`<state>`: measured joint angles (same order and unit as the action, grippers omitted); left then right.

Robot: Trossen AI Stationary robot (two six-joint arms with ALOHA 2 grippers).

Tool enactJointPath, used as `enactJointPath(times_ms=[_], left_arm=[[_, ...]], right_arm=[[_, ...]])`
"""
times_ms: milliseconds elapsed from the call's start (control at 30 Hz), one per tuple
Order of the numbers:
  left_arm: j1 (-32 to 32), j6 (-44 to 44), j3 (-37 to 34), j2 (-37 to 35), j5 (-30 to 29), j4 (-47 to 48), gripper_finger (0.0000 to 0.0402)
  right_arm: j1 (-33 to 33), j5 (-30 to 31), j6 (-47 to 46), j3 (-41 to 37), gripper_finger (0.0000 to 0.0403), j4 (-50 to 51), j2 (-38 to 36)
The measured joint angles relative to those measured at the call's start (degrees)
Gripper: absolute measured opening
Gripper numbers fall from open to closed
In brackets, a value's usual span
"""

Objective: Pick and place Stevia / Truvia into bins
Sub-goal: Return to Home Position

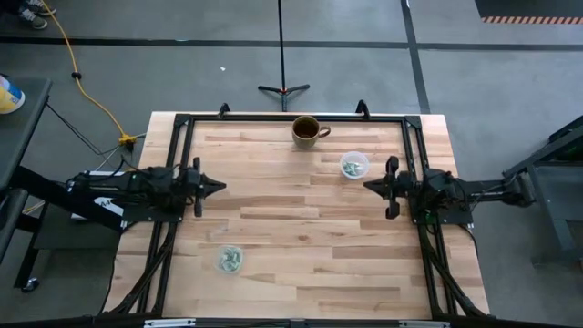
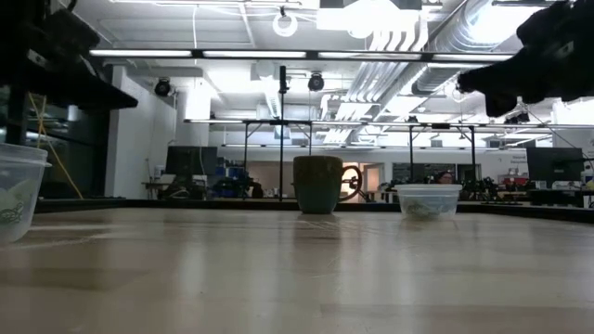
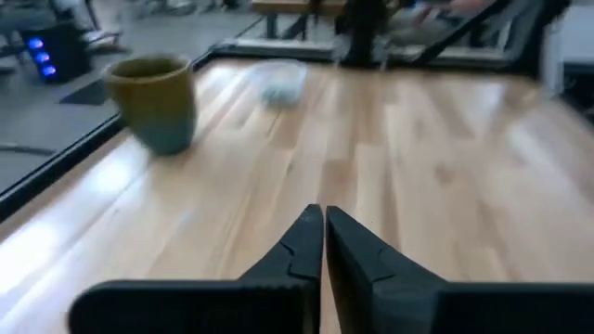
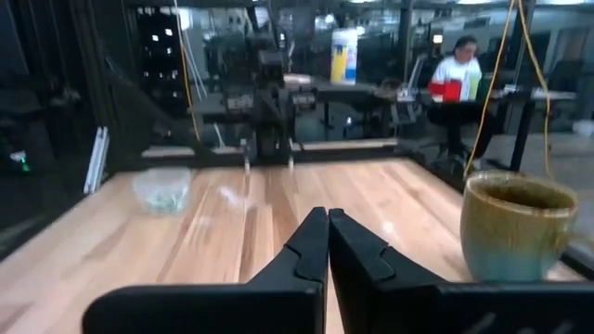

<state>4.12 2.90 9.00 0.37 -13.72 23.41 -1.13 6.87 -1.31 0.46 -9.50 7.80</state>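
Observation:
Two small clear cups hold pale green and white packets: one (image 1: pixel 354 166) at the far right of the table, one (image 1: pixel 230 260) at the near left. The far-right cup also shows in the low view (image 2: pixel 428 201) and the left wrist view (image 3: pixel 281 81); the near-left cup shows in the right wrist view (image 4: pixel 162 190). No loose packet shows on the wood. My left gripper (image 1: pixel 222 187) is slightly open and empty at the table's left side, above the wood. My right gripper (image 1: pixel 367 186) is shut and empty at the right side, just near of the far-right cup.
A brown mug (image 1: pixel 307 131) with a handle stands at the far edge, middle. A black frame (image 1: pixel 291 117) runs around the table. Bare wood (image 1: pixel 291 219) lies between the two arms. A person sits in the room beyond the table (image 4: pixel 457 70).

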Motion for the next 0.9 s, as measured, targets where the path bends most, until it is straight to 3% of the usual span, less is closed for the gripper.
enactJointPath(times_ms=[200,400,700,900], left_arm=[[0.04,-1.86,0.80,-0.03,7.17,-6.29,0.0021],[0.04,-3.21,-4.16,0.00,6.09,-12.56,0.0039],[0.00,-8.38,-7.51,0.65,9.64,-22.46,0.0022],[0.00,-6.69,-7.64,0.60,11.00,-22.46,0.0086]], right_arm=[[-0.04,-0.26,-0.27,-0.01,0.0001,6.98,-7.07],[-0.04,0.08,2.18,-0.01,0.0001,6.63,-7.52],[0.00,2.00,1.55,0.00,0.0002,6.72,-7.37],[0.00,2.13,2.20,-0.01,0.0006,6.80,-7.37]])
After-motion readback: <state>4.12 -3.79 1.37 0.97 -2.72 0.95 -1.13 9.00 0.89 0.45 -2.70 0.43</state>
